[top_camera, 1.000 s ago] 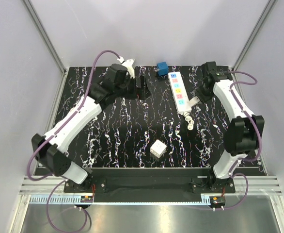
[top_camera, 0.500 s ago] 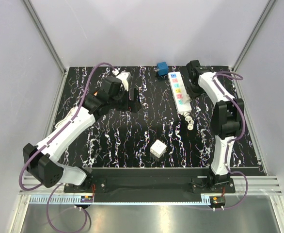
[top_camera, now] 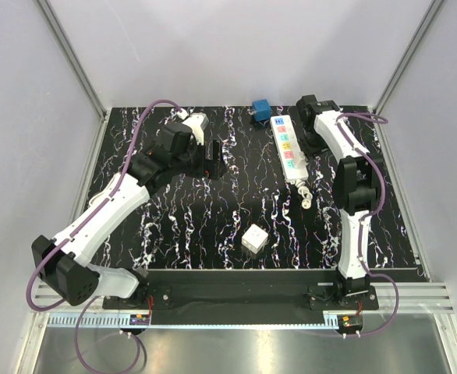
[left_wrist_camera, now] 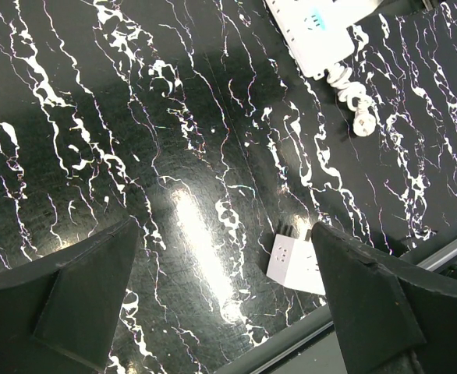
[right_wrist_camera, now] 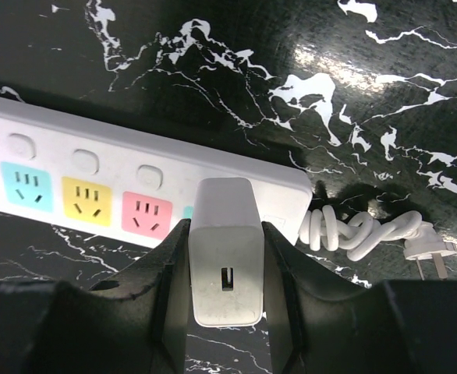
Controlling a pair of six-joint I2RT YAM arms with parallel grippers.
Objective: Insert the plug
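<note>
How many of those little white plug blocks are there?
2. One plug block is gripped by the right gripper at the power strip; a second plug block lies on the table near the front edge. Others could hide behind the arms.

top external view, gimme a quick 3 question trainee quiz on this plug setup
1. True or false: the right jaws are shut on the white charger.
2. Where does the white cube adapter lie? A: on the table, near its front edge. B: at its far edge. C: between the left jaws.
3. Fill in: the left jaws stand ____ and hold nothing.

Key: 1 true; 2 A; 3 open.
</note>
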